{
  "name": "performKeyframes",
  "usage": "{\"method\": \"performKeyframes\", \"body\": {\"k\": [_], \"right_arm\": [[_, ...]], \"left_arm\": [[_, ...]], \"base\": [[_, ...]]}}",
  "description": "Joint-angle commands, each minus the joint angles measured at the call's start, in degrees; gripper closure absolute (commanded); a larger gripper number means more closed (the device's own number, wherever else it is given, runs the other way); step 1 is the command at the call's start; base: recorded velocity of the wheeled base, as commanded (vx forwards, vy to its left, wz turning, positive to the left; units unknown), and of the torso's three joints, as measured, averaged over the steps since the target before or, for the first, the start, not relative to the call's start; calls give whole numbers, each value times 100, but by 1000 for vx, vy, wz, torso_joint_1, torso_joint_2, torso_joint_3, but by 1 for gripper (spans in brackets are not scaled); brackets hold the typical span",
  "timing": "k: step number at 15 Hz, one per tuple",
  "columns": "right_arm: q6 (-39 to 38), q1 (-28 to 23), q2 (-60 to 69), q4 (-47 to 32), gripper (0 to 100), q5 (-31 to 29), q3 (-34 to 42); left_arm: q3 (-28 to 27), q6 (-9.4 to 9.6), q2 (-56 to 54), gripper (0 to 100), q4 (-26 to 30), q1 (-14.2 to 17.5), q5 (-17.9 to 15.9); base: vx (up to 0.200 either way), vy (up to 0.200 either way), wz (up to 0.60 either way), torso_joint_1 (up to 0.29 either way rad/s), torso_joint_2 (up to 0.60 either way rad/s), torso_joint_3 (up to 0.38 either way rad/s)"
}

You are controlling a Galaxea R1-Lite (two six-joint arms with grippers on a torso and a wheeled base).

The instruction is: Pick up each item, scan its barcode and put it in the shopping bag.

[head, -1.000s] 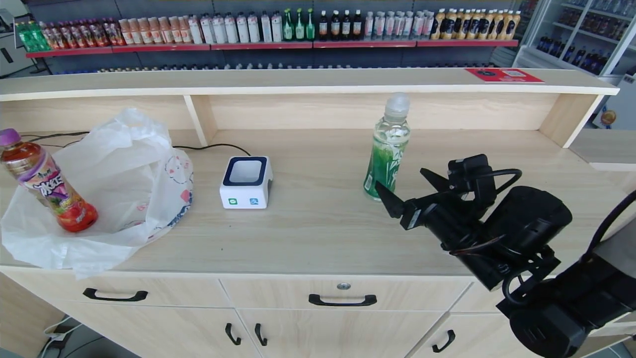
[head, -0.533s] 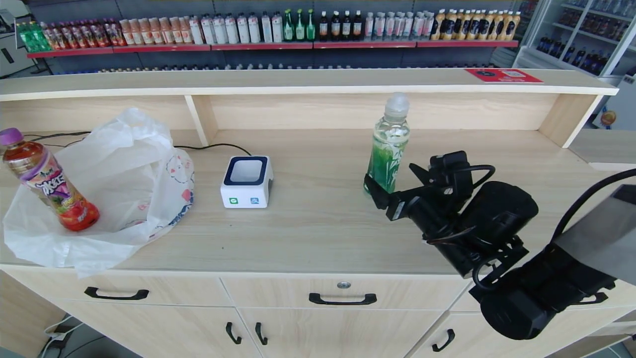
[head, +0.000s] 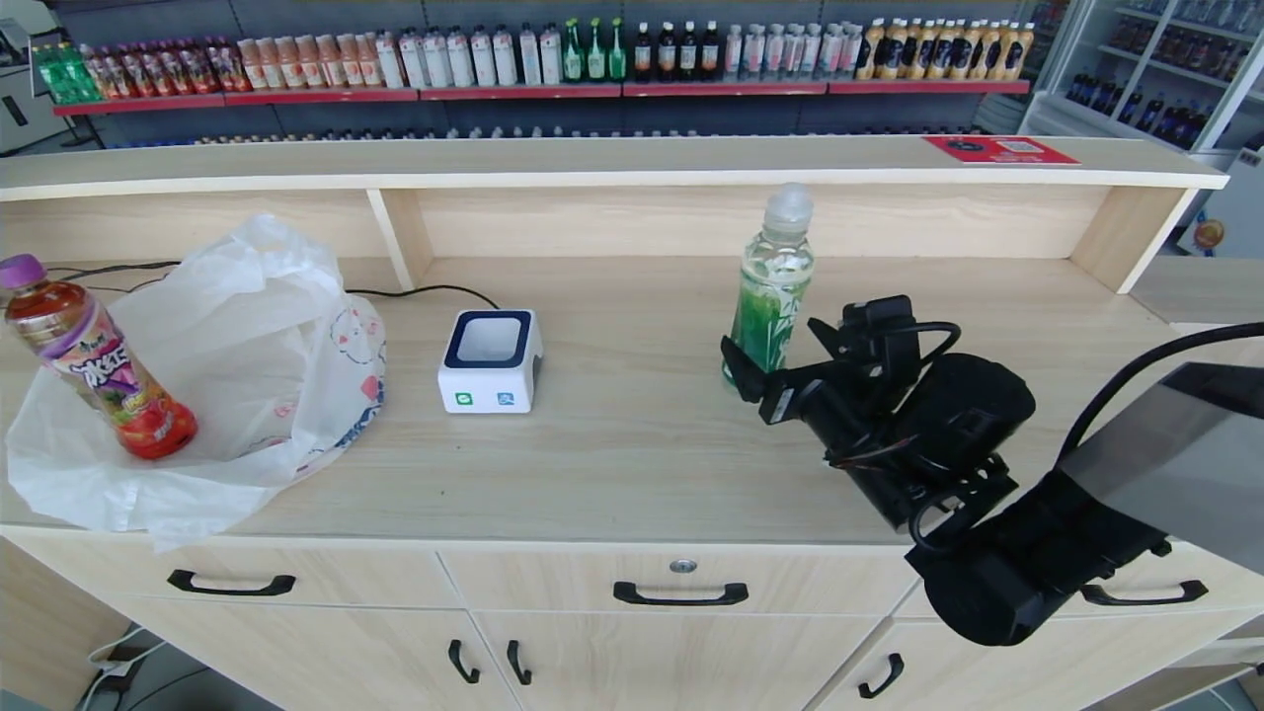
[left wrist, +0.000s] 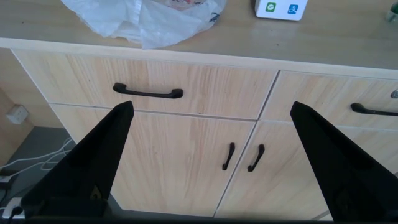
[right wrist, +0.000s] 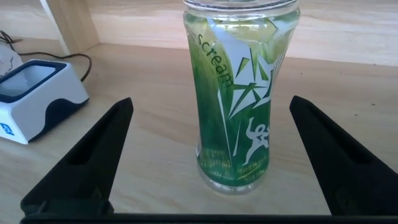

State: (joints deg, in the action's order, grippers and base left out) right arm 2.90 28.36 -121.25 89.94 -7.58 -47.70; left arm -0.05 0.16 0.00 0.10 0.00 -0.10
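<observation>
A green drink bottle (head: 772,281) with a clear cap stands upright on the wooden counter (head: 632,444), right of centre. My right gripper (head: 773,339) is open at its lower part, one finger on each side, not touching. In the right wrist view the green bottle (right wrist: 239,93) stands centred between the fingers of my right gripper (right wrist: 211,102). A red tea bottle (head: 94,365) with a purple cap leans in the white shopping bag (head: 247,336) at the far left. My left gripper (left wrist: 211,109) is open and holds nothing, low in front of the cabinet.
A white barcode scanner (head: 489,360) sits mid-counter, its black cable running back to the left. A raised shelf (head: 592,163) with a divider closes off the counter's back. Drawers and cabinet doors (left wrist: 205,155) lie below the counter's front edge; the bag's edge (left wrist: 149,22) hangs near it.
My right gripper has moved forward and left along the counter until its open fingers flank the green bottle's base. The bottles, bag and scanner have stayed put.
</observation>
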Motion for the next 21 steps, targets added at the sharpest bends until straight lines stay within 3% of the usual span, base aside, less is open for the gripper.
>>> {"method": "performKeyframes", "body": {"k": [1, 18, 21], "right_arm": [[0, 3, -233, 6, 0, 2, -187], [-114, -14, -1129, 6, 0, 20, -1716], [-88, -23, -1076, -319, 0, 20, -2024]], "left_arm": [[5, 2, 0, 0, -1, 0, 1], [5, -7, 0, 0, -10, 0, 1], [5, -7, 0, 0, -10, 0, 1]], "base": [[0, 0, 0, 0, 0, 0], [0, 0, 0, 0, 0, 0], [0, 0, 0, 0, 0, 0]]}}
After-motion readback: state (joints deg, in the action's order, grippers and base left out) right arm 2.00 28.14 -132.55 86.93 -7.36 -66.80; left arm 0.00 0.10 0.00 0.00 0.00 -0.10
